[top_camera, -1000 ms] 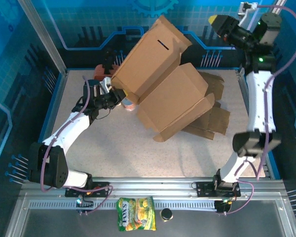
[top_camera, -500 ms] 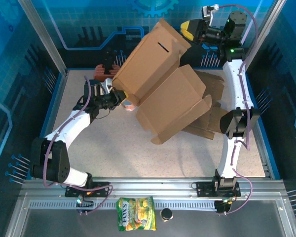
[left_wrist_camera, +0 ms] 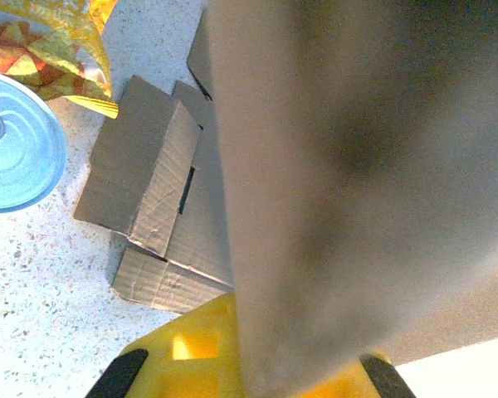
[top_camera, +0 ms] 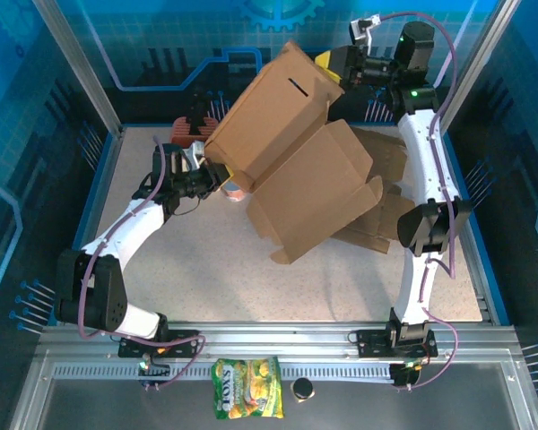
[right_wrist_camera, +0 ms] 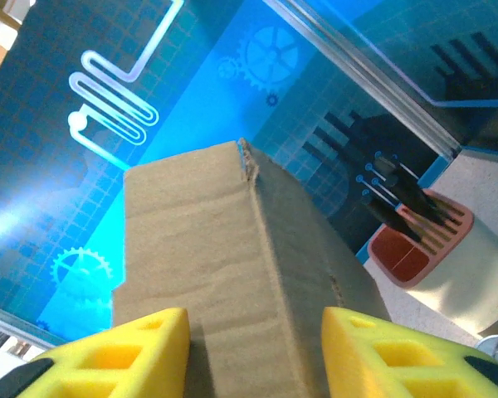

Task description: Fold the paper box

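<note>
Top external: paper box [top_camera: 282, 134], flaps [top_camera: 373, 193] open.

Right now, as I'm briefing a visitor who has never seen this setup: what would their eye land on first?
A big cardboard box tilted over the middle of the table. The left gripper is shut on its lower left edge, and the right gripper has its yellow fingers either side of the top corner. Flattened cardboard lies beneath, to the right.
</note>
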Action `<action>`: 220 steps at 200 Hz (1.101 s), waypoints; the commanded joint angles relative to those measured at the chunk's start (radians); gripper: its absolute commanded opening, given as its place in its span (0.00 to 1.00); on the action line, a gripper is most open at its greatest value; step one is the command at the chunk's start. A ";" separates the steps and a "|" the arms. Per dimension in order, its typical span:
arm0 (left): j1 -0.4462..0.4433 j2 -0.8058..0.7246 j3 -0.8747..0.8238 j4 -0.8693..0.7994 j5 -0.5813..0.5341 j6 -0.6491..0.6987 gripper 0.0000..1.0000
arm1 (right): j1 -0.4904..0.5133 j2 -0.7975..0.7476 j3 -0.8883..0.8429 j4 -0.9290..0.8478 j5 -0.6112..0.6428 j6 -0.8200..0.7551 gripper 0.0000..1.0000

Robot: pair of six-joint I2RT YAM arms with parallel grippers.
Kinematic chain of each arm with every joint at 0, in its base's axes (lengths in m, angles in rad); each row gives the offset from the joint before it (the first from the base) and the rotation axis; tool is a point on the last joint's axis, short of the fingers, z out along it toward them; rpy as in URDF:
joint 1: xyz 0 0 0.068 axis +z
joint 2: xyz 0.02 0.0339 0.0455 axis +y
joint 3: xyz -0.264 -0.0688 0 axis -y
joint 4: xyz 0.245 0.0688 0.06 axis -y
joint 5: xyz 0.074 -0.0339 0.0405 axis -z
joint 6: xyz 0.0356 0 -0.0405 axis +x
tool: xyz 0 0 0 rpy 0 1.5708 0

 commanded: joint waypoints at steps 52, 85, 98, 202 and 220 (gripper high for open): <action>0.010 -0.017 0.028 -0.024 0.018 0.032 0.00 | 0.050 -0.119 -0.056 -0.244 -0.020 -0.237 0.46; 0.010 -0.019 0.029 -0.036 0.016 0.038 0.00 | 0.073 -0.111 0.001 -0.429 0.013 -0.372 0.44; 0.010 -0.022 0.029 -0.042 0.011 0.041 0.00 | 0.082 -0.098 0.060 -0.593 0.072 -0.484 0.42; 0.010 -0.026 0.036 -0.065 -0.004 0.063 0.00 | 0.045 -0.224 -0.024 -0.588 0.375 -0.494 0.56; 0.010 -0.031 0.032 -0.065 -0.013 0.064 0.00 | 0.032 -0.270 -0.050 -0.572 0.548 -0.419 0.58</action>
